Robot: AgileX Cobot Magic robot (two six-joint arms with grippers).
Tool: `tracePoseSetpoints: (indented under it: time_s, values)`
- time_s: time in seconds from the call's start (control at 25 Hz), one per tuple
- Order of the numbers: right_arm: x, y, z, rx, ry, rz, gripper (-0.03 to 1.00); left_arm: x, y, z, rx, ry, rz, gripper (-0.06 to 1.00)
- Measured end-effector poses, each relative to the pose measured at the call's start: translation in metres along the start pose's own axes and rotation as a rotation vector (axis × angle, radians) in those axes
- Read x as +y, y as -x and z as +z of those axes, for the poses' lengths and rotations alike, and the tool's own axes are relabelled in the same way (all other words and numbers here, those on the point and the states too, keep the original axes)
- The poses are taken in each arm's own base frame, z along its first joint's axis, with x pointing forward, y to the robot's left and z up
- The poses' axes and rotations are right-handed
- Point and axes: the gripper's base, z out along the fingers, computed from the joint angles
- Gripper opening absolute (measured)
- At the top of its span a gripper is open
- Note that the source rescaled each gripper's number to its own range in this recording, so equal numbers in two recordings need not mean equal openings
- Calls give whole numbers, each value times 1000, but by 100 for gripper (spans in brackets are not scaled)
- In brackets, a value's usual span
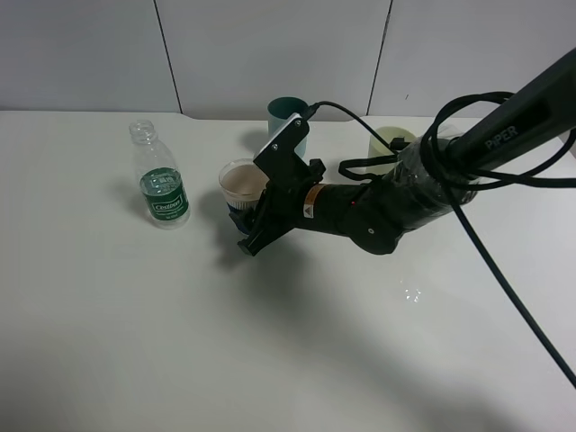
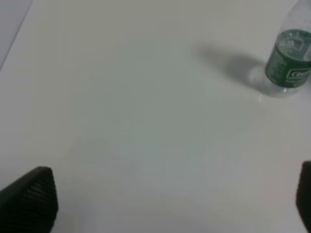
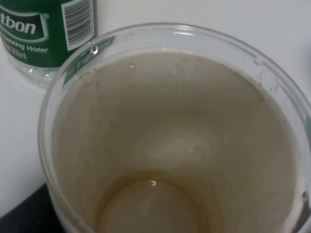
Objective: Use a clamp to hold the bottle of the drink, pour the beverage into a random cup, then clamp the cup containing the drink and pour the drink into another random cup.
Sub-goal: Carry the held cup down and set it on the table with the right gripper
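Cups: three — blue-sleeved cup [image 1: 239, 183], teal cup [image 1: 286, 117], yellow-green cup [image 1: 391, 141]; one bottle [image 1: 158, 177].

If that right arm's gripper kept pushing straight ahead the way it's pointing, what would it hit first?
The right gripper is already closed on the cup. Straight on, toward the left of the overhead view, the bottle looks like the next thing, though depth is hard to judge.

A robotics lab setup: a bare white counter [image 1: 135, 342] backed by plain grey wall panels [image 1: 270, 49], with a cabled black robot arm [image 1: 405, 193] above the counter.

White table [image 1: 135, 342]: bottle [image 1: 160, 180], probably three cups.
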Motion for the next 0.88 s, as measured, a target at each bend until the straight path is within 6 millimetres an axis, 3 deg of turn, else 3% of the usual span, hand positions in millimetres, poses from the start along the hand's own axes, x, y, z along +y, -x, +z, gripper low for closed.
tracePoseSetpoints:
  time_s: [0.88]
  values:
    - [2, -5, 6, -63, -8, 1, 0, 0, 0, 0, 0, 0, 0, 100]
